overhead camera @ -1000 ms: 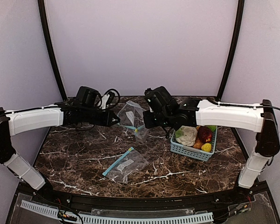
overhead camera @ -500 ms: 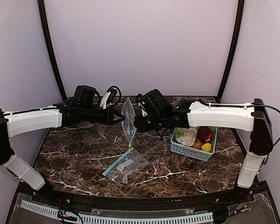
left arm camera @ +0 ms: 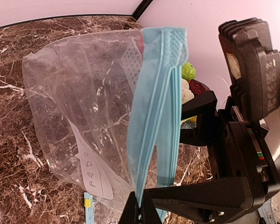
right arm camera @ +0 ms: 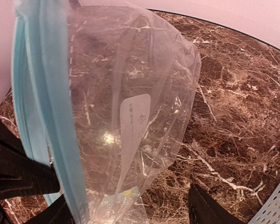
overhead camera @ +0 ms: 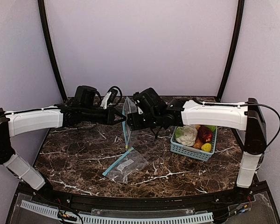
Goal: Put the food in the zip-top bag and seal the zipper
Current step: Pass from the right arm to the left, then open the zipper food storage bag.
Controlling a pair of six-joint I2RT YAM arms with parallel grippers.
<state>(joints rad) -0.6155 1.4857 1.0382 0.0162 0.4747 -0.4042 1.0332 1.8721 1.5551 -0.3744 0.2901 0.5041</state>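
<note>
Moved left: right end effector (overhead camera: 130, 123), jaws spread astride clear blue-zippered plastic bag (left arm camera: 84, 116); left end effector (left arm camera: 137, 212) clamps its zipper edge, hanging it, likely for mouth-opening

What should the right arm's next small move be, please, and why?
Probably keep the right gripper moving left onto the zip-top bag, to grip its free zipper edge and open the mouth. Its jaws stand open, while the left gripper alone pinches the zipper edge, holding the empty bag up.
</note>
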